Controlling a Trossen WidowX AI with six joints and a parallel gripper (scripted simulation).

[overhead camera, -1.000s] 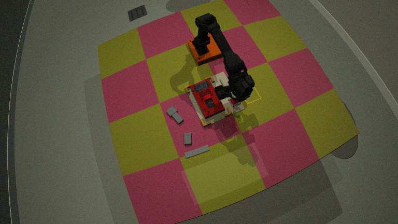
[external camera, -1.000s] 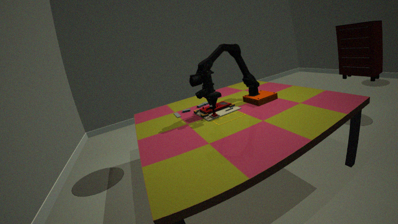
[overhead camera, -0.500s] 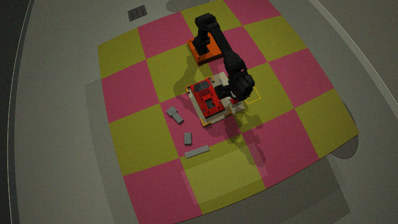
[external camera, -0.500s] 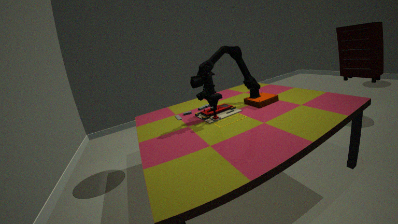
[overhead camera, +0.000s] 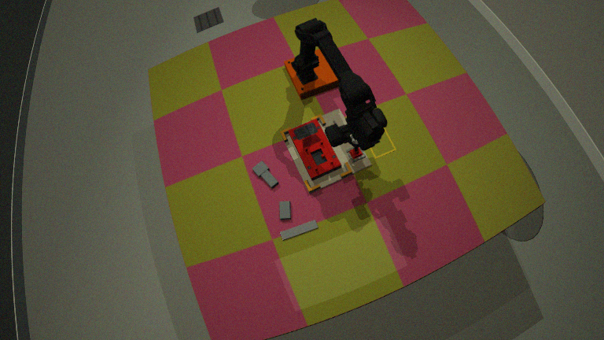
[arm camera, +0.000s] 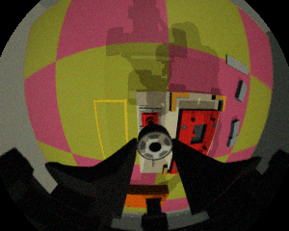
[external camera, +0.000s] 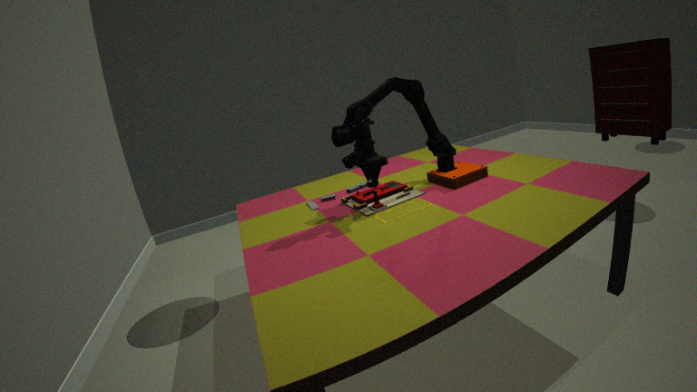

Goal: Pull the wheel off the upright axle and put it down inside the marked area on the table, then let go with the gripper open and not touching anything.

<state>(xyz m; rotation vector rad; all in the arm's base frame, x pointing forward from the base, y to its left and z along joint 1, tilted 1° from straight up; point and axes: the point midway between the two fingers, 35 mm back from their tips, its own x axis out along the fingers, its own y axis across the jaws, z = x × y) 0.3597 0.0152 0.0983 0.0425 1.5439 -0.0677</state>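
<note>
Wheel (arm camera: 154,146) between jaws, above base plate (overhead camera: 336,119); marked area (overhead camera: 384,146) just beside plate.
</note>
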